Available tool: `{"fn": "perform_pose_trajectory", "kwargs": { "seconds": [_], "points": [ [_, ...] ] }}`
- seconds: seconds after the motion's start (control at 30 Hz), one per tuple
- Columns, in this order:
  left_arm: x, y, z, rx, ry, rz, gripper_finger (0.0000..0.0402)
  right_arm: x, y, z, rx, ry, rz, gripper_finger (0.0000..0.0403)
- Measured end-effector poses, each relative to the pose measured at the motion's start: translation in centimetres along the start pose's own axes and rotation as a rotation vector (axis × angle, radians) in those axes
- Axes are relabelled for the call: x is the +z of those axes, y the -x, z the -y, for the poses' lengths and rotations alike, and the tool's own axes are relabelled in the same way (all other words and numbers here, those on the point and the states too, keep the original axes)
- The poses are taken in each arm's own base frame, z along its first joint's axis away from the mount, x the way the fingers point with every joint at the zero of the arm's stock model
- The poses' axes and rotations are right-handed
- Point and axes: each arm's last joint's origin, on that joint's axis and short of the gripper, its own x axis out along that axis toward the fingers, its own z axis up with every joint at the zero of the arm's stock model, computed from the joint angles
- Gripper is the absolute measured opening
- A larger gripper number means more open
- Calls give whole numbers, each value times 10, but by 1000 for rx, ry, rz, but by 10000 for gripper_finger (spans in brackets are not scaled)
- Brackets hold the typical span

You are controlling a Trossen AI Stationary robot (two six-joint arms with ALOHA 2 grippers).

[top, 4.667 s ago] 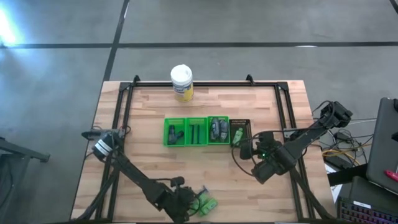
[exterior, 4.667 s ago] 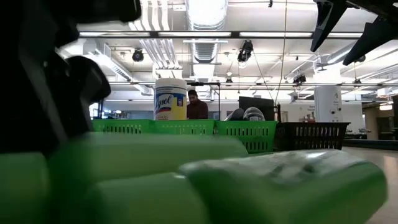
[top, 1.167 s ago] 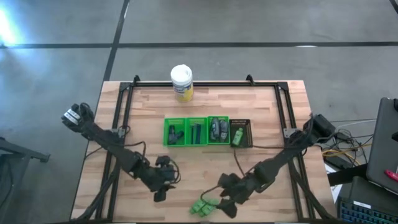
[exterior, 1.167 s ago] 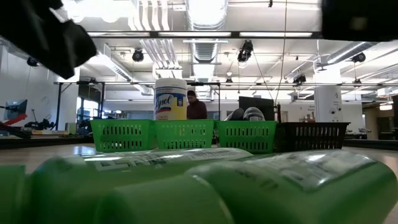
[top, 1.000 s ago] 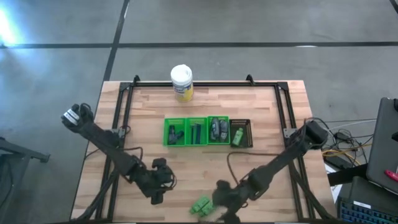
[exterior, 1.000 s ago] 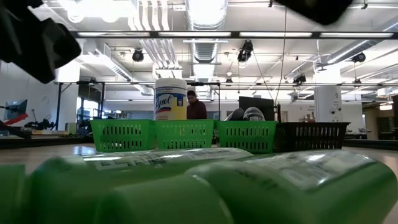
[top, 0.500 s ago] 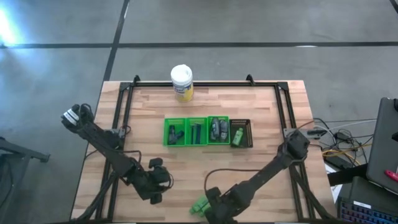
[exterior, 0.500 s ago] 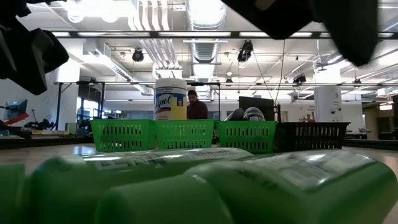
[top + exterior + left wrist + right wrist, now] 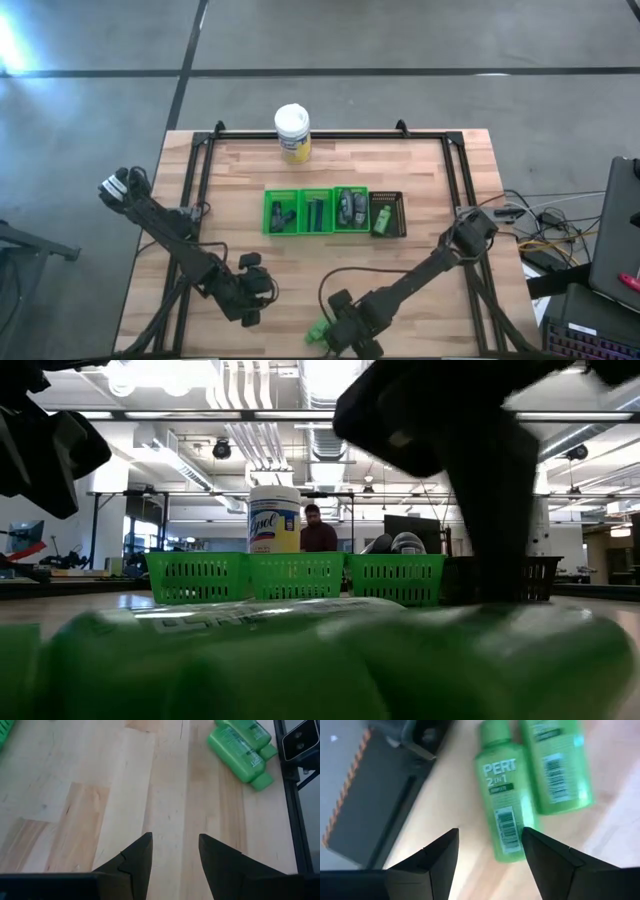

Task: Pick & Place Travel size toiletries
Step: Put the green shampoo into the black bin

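Two bright green bottles [image 9: 502, 805] lie side by side on the wood near the table's near edge [image 9: 317, 332], and they fill the front of the low view [image 9: 300, 660]. My right gripper [image 9: 490, 832] hangs open just over them [image 9: 338, 335], its fingers either side of one bottle's end without visible touch. My left gripper [image 9: 175, 837] is open above bare wood [image 9: 246, 300], left of the bottles [image 9: 240, 747]. Three green baskets [image 9: 316, 212] and a dark one [image 9: 390, 205] hold dark items and one green bottle [image 9: 381, 221].
A white-lidded jar with a yellow label [image 9: 292, 132] stands at the far edge. The basket row sits mid-table. A black frame rail [image 9: 295, 800] runs along the near edge close to the bottles. A person shows far behind the table [image 9: 318, 530].
My right gripper has swung toward the table's near edge and leftward and come down over the two green bottles, staying open. My left gripper has drawn slightly leftward, away from them. The bottles have shifted a little.
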Motion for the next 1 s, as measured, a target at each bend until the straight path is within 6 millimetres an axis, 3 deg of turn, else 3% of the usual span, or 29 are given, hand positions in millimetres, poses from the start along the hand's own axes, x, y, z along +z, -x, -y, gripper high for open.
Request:
{"fn": "perform_pose_trajectory", "kwargs": {
  "seconds": [0.27,1.0],
  "points": [
    [0,0,0,4,-3,-4,165,7,5,19,-6,-30,34,229],
    [1,0,-2,40,15,32,162,2,-7,13,-5,315,71,288]
  ]
}}
